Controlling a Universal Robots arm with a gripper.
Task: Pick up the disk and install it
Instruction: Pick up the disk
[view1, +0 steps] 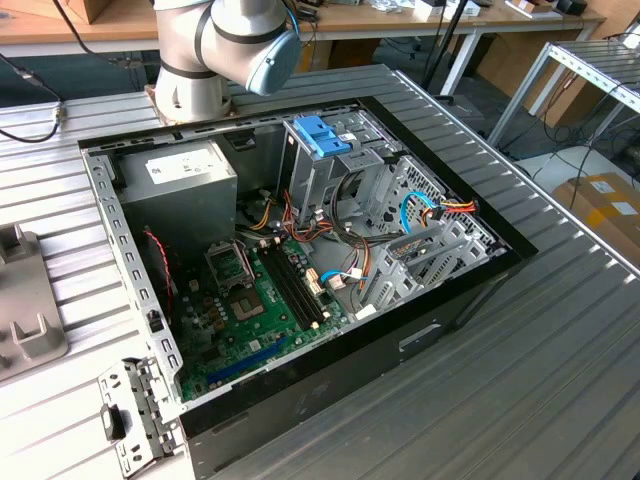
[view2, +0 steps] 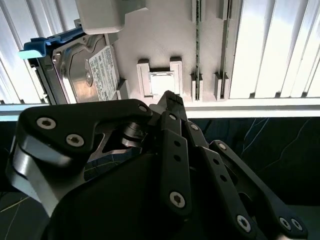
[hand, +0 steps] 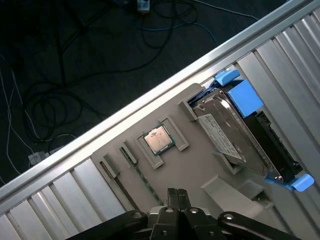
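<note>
The disk (hand: 235, 135) is a silver-grey hard drive with a pale label and a blue bracket (hand: 245, 95) along its edges. It rests in a slot of a grey fixture plate (hand: 200, 170) on the ribbed metal table. In the second wrist view the disk (view2: 87, 70) lies beside the same plate (view2: 165, 35). My gripper (hand: 176, 192) hovers above the plate, off to one side of the disk and clear of it. Its black fingers are shut together with nothing between them. In the second wrist view the gripper's tip (view2: 170, 97) points at the plate near a small chip.
A square processor chip (hand: 159, 141) sits in a pocket of the plate. The exterior view has the open computer case (view1: 470, 300) with motherboard, cables, a grey power-supply box (view1: 180, 180) and a drive cage with a blue latch (view1: 325, 135). The arm's base (view1: 220, 50) stands behind the case.
</note>
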